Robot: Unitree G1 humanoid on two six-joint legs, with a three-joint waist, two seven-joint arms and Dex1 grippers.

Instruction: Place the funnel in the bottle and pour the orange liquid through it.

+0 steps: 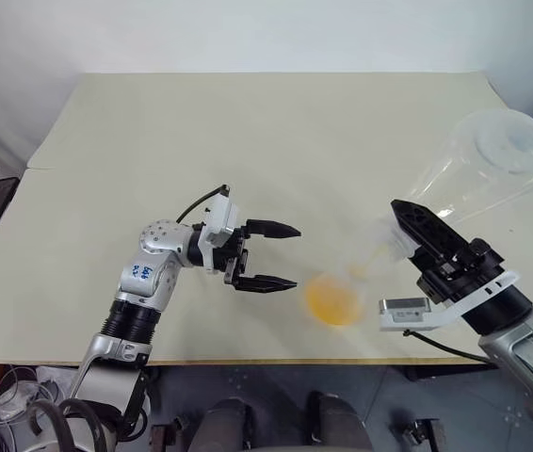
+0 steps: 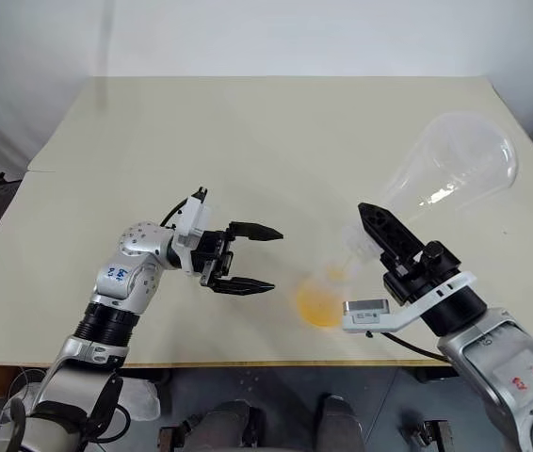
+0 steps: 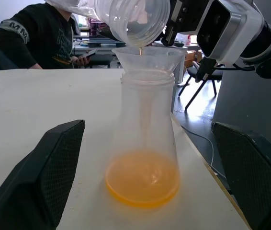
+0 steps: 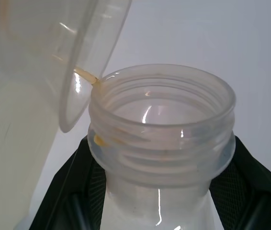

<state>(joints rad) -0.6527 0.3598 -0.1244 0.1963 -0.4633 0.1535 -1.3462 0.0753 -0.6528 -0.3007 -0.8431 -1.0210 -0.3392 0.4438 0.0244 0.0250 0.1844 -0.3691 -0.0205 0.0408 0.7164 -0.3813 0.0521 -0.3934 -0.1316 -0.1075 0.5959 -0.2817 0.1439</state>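
Beige tabletop (image 1: pixel 248 141) carries the bottle (image 3: pixel 147 120); above it the right gripper (image 1: pixel 403 221) clamps a tipped clear flask (image 1: pixel 492 165) (mouth over the funnel (image 3: pixel 147 57) seated in the bottle's neck). Beside the bottle the left gripper (image 1: pixel 294 256) gapes empty. Inside pools the orange liquid (image 3: pixel 142 179).

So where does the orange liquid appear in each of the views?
Left eye: orange liquid, low, right of centre.
Right eye: low, just right of centre.
Left wrist: pooled in the bottle's base.
Right wrist: thin trickle beside the tilted flask's mouth.
Landmark: that flask.
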